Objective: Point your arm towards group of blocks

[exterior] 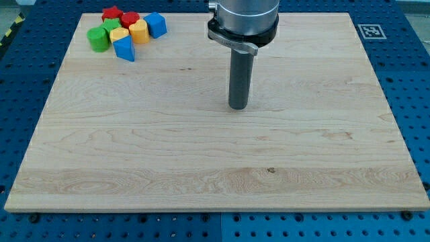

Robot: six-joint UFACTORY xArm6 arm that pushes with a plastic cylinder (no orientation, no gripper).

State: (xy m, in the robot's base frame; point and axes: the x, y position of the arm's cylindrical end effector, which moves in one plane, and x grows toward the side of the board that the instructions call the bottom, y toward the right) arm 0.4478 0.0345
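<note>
A tight group of blocks lies at the view's top left of the wooden board [215,154]. It holds a red star-like block [111,13], a red block [130,19], a blue block [156,24], a yellow block [139,31], a green block [111,25], a green cylinder [98,39], a small yellow block [119,34] and a blue wedge [125,48]. My tip [238,107] rests on the board near its middle, well to the right of and below the group, touching no block.
The board lies on a blue perforated table [416,101]. A fiducial marker [371,31] sits at the board's top right corner. The arm's grey body [243,20] hangs over the board's top middle.
</note>
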